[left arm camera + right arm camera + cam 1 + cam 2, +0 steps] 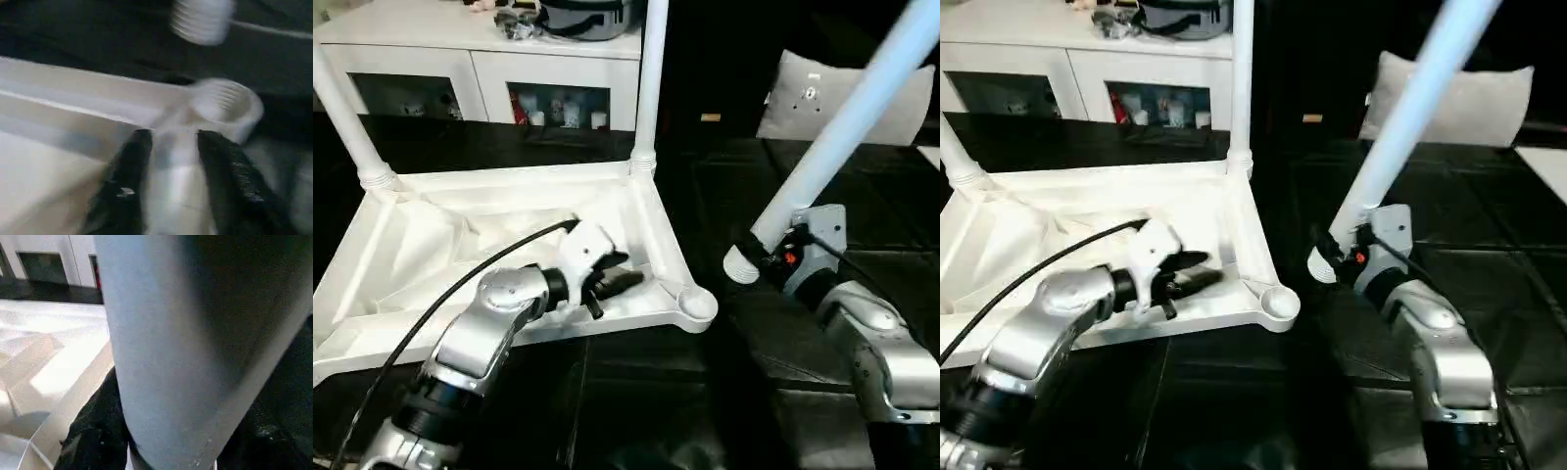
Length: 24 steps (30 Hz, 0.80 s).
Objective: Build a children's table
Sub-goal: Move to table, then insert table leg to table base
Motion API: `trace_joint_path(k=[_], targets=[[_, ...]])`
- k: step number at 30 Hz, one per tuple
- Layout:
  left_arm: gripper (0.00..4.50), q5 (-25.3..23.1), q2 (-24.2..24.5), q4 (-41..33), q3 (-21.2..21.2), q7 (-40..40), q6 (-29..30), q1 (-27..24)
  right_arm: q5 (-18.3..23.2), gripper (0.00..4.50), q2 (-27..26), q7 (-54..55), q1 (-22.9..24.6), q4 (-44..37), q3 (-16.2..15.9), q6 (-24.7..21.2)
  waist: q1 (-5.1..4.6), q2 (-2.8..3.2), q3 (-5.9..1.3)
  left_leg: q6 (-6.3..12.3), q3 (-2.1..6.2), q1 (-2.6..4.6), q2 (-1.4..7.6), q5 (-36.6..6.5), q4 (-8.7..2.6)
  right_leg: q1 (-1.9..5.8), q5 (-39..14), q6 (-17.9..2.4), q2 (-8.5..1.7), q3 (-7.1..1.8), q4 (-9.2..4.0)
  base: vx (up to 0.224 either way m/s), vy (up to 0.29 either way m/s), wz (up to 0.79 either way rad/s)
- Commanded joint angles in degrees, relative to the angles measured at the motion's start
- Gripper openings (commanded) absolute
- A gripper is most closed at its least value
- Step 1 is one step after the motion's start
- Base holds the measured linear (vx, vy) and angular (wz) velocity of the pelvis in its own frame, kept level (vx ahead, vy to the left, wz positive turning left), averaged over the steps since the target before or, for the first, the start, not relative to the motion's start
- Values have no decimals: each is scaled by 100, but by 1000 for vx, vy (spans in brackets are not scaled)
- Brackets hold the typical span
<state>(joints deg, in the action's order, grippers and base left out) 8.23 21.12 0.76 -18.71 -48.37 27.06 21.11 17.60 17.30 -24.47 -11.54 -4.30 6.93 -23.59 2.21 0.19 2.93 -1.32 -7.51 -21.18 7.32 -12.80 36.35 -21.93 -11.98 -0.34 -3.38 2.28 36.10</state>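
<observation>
Tabletop [431, 245] lies upside down on a black floor [636, 401], ribbed underside up, white plastic. Two legs stand in its far sockets: one upright at the far right corner [651, 78], one leaning at the far left [347, 117]. Near right socket [695, 305] is empty.

White cabinet [480, 59] with glass doors behind; grey cushion [842, 93] at right.

Left pincer [607, 279] moves above the tabletop's inside near the empty socket, fingers [122, 191] partly open. Right pincer [1337, 257] clamps a third leg [862, 108] near its ribbed end, tilted, apart from the tabletop.

Left wrist view shows that leg's ribbed end [203, 19] just beyond the socket.
</observation>
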Motion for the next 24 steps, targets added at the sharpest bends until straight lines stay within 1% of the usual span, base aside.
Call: trace_joint_path(k=[1, 2, 3, 5, 6, 7, 8, 9, 10, 12, 13, 14, 16, 17, 18, 19, 20, 21, 22, 23, 24], targets=[[147, 96, 80, -236, -176, -251, 191, 21, 63, 188, 35, -18, -94, -105, 133, 12, 42, 26, -352, 388, 104, 22, 467, -177, -476, 302, 308, -1637, -536, -286, -339, 0, 0, 0], [147, 17, 158, -297, -383, -399, 295, 37, 60, 188, 70, -27, -60, -185, 92, -174, 38, 37, -336, 351, 92, 27, 483, -384, -487, 296, 33, -1645, -532, -283, -369, 0, 0, 0], [106, -30, 174, -298, -434, -416, 306, 46, 82, 188, 81, -51, -41, -211, 77, -231, 40, 28, -322, 324, 92, 38, 494, -503, -503, 295, -142, -1627, -526, -281, -387, 0, 0, 0], [120, -161, 172, -226, -501, -396, 197, 110, 110, 188, 102, -128, 5, -292, 37, -236, 33, 26, -294, 188, 55, 58, 511, -836, -527, 275, -751, -1526, -517, -287, -438, 0, 0, 0], [109, -247, 192, -176, -553, -400, 134, 151, 138, 188, 118, -200, 41, -356, -2, -252, 30, 36, -283, 109, 50, 56, 517, -975, -543, 269, -1006, -1459, -518, -289, -458, 0, 0, 0], [109, -296, 214, -155, -592, -412, 111, 178, 167, 188, 138, -244, 71, -396, -34, -250, 32, 38, -282, 88, 49, 62, 520, -1025, -549, 261, -1087, -1417, -513, -290, -470, 0, 0, 0], [82, -368, 232, -115, -631, -400, 64, 200, 183, 188, 152, -274, 98, -436, -67, -245, 30, 45, -282, 45, 57, 62, 528, -1070, -558, 260, -1143, -1357, -516, -295, -470, 0, 0, 0], [67, -438, 235, -55, -653, -363, 29, 222, 195, 188, 154, -282, 116, -465, -87, -244, 27, 47, -279, 31, 61, 60, 530, -1084, -566, 255, -1152, -1333, -511, -293, -474, 0, 0, 0], [80, -497, 249, 8, -690, -352, -4, 246, 220, 188, 153, -294, 126, -487, -104, -250, 20, 42, -280, -2, 59, 67, 526, -1120, -568, 244, -1181, -1300, -511, -297, -476, 0, 0, 0], [80, -552, 279, 108, -759, -344, -30, 282, 229, 188, 149, -318, 143, -525, -136, -269, 21, 38, -280, -28, 60, 53, 520, -1123, -571, 246, -1232, -1258, -521, -302, -487, 0, 0, 0], [44, -617, 282, 243, -817, -338, -96, 308, 217, 188, 153, -362, 158, -552, -186, -277, 17, 45, -285, -31, 62, 49, 520, -1089, -574, 243, -1177, -1259, -516, -299, -481, 0, 0, 0], [25, -672, 289, 307, -852, -335, -142, 323, 208, 188, 151, -385, 167, -564, -209, -274, 14, 47, -282, -26, 62, 47, 518, -1101, -572, 238, -1170, -1262, -515, -300, -484, 0, 0, 0], [28, -743, 304, 367, -899, -346, -190, 338, 198, 188, 148, -406, 184, -583, -232, -278, 9, 67, -294, -28, 65, 47, 520, -1043, -563, 243, -1014, -1287, -518, -303, -466, 0, 0, 0], [31, -779, 313, 403, -927, -379, -227, 343, 182, 188, 151, -424, 208, -608, -259, -285, 14, 59, -294, -13, 63, 46, 521, -1022, -571, 245, -970, -1298, -521, -304, -480, 0, 0, 0], [14, -782, 308, 413, -926, -386, -242, 356, 183, 188, 152, -427, 214, -613, -263, -287, 10, 65, -298, -8, 65, 38, 528, -981, -570, 255, -879, -1329, -525, -301, -458, 0, 0, 0], [14, -782, 307, 416, -926, -387, -245, 359, 183, 188, 153, -427, 215, -614, -263, -287, 11, 61, -296, -3, 65, 35, 529, -971, -571, 256, -853, -1340, -526, -301, -458, 0, 0, 0], [0, -774, 298, 425, -920, -392, -251, 370, 185, 188, 155, -430, 219, -616, -264, -287, 13, 64, -303, 8, 59, 40, 527, -940, -565, 254, -803, -1366, -526, -302, -452, 0, 0, 0], [0, -640, 216, 452, -846, -468, -213, 391, 189, 188, 171, -436, 240, -628, -279, -281, 11, 66, -298, 12, 57, 38, 530, -926, -569, 253, -772, -1395, -528, -301, -453, 0, 0, 0], [0, -639, 216, 452, -845, -469, -213, 391, 190, 188, 171, -436, 240, -629, -279, -281, 13, 70, -293, 13, 56, 37, 528, -939, -570, 251, -795, -1402, -527, -300, -456, 0, 0, 0], [46, -596, 222, 457, -847, -558, -216, 399, 189, 188, 176, -438, 247, -633, -297, -286, 12, 69, -298, 15, 54, 39, 529, -934, -567, 257, -797, -1411, -534, -302, -455, 0, 0, 0], [55, -596, 222, 457, -847, -558, -216, 399, 189, 188, 176, -438, 247, -633, -297, -286, 11, 68, -296, 19, 55, 40, 530, -930, -569, 255, -791, -1413, -531, -302, -456, 0, 0, 0]])
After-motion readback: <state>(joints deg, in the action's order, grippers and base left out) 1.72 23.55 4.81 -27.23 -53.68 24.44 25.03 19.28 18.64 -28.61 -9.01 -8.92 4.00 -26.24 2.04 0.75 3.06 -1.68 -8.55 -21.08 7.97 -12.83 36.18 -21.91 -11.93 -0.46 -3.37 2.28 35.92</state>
